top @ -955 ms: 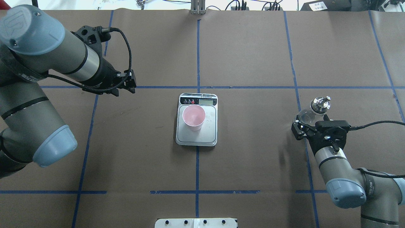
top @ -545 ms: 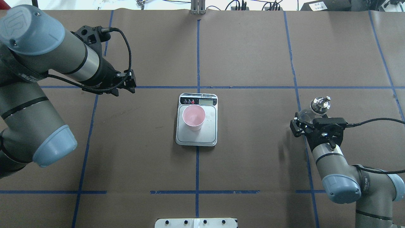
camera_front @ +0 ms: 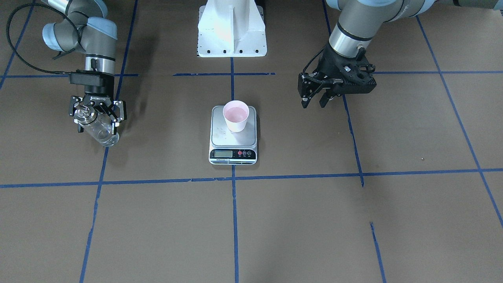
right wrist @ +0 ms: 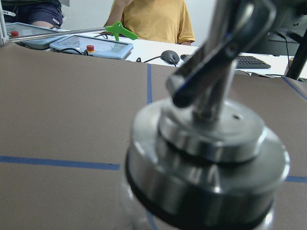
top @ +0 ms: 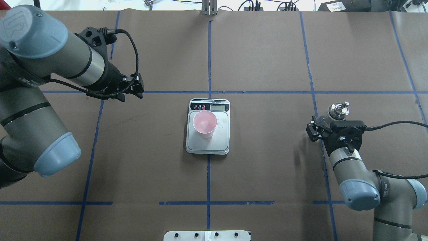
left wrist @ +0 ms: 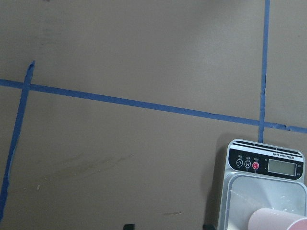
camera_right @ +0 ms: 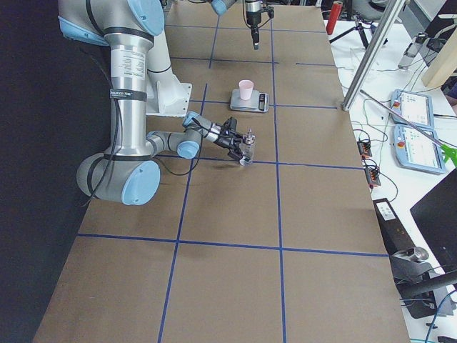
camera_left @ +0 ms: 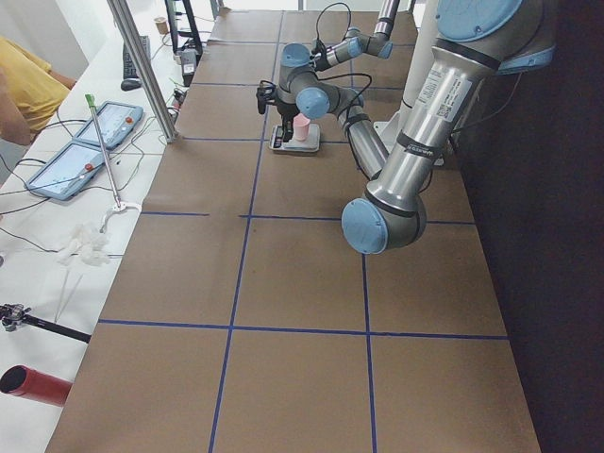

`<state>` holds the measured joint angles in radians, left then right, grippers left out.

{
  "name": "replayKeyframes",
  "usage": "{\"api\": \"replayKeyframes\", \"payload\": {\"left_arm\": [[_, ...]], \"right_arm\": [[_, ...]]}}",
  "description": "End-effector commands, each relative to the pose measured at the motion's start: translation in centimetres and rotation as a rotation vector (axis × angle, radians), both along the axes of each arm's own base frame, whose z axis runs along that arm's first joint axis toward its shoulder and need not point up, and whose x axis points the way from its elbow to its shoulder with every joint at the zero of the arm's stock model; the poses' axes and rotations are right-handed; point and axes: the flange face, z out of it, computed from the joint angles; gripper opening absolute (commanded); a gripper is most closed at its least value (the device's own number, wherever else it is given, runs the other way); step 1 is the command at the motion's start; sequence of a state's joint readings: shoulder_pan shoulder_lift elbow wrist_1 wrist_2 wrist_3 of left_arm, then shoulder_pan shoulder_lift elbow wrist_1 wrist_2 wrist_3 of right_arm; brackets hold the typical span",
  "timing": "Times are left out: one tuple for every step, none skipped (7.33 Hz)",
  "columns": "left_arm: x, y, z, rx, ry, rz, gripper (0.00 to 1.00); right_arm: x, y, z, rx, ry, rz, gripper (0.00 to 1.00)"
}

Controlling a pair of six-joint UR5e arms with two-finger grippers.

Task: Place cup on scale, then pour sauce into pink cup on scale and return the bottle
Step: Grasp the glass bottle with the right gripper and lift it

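**Cup on scale; bottle inside open right gripper at the table's right side**

The scale (top: 208, 126) sits at the middle of the table (top: 267, 174), its display strip toward the far edge from the robot. The cup (top: 204, 124) stands upright on the silver platform, toward the platform's left and display end, inside its edges.

The right gripper (camera_front: 96, 114) is open around the clear body of the bottle (camera_front: 98, 129), well to the right of the scale, near a blue tape line (top: 319, 110). The bottle stands upright, its silver spout cap (top: 338, 109) on top.

The left gripper (camera_front: 315, 98) hangs above the table to the left of the scale, well apart from it, fingers slightly parted and holding nothing.

A person in a yellow shirt (right wrist: 153, 19) is beyond the table's far edge
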<state>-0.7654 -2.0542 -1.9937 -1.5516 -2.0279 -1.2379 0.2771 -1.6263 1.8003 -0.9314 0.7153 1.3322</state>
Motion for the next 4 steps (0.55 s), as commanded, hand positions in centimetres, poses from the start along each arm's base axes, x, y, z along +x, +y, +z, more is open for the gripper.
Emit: {"api": "replayKeyframes", "payload": {"left_arm": [[-0.2,0.3,-0.3,-0.004,-0.003,0.003,0.57],[-0.2,0.3,-0.2,-0.007,-0.006,0.003,0.57],[-0.2,0.3,-0.2,-0.007,-0.006,0.003,0.57],[-0.1,0.3,-0.3,-0.006,-0.005,0.004,0.57]], "right_arm": [[-0.6,-0.7,-0.3,0.0,-0.008,0.01,0.45],[-1.0,-1.3,-0.1,0.007,-0.033,0.017,0.17],[-0.8,-1.7,1.2,0.032,-0.018,0.002,0.05],[-0.7,-3.6,-1.4,0.083,0.003,-0.033,0.0]]}}
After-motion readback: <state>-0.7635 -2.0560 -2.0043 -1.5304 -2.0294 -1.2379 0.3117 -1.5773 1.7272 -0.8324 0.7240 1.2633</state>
